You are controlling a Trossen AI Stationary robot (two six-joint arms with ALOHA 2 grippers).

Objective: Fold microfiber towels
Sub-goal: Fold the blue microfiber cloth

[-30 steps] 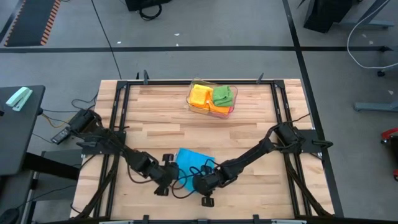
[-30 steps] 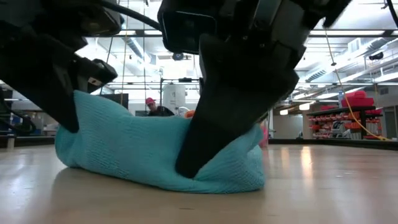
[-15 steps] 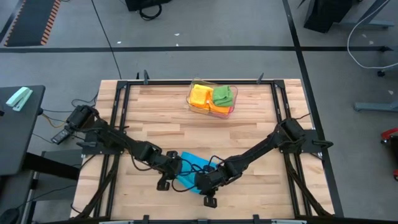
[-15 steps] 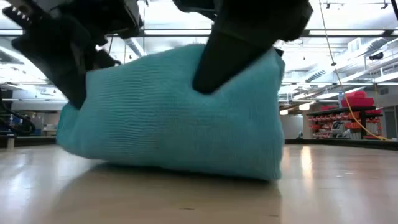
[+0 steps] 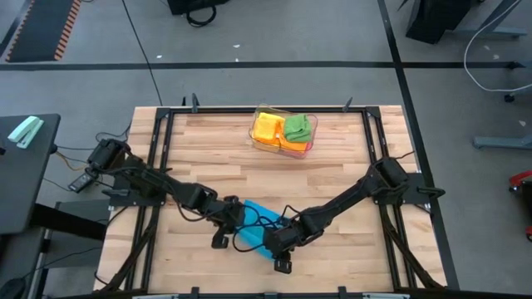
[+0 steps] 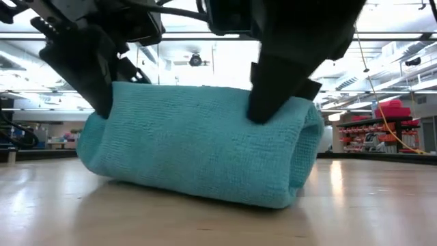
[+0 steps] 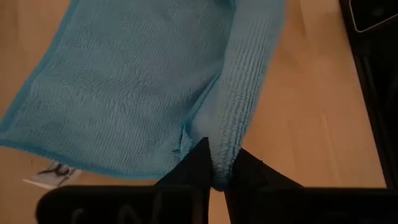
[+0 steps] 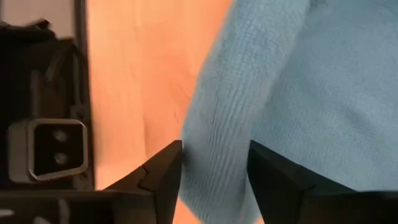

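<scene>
Evidently the fold of the blue towel (image 5: 253, 224) at the surface's (image 5: 332, 174) near edge is being finished: left pincer (image 7: 214, 177) clenched on its edge, right pincer (image 8: 214, 165) parted around it (seemingly letting go), so withdrawing comes next.

Floor: you're looking at grey concrete (image 5: 274, 33) all round, crossed by dark lines, with an orange-and-black striped mat (image 5: 41, 29) at the far left corner.
Table: pale wood planks (image 5: 216, 154) inside a black metal frame (image 5: 158, 141).
Side furniture: a dark stand (image 5: 25, 174) sits left of the table, a mint-green object (image 5: 25, 131) lying on it.
Ceiling: bright strip lights (image 6: 382, 65) up there, beams crossing.
Far right: red shelving (image 6: 379, 126) against the back of the room.
</scene>
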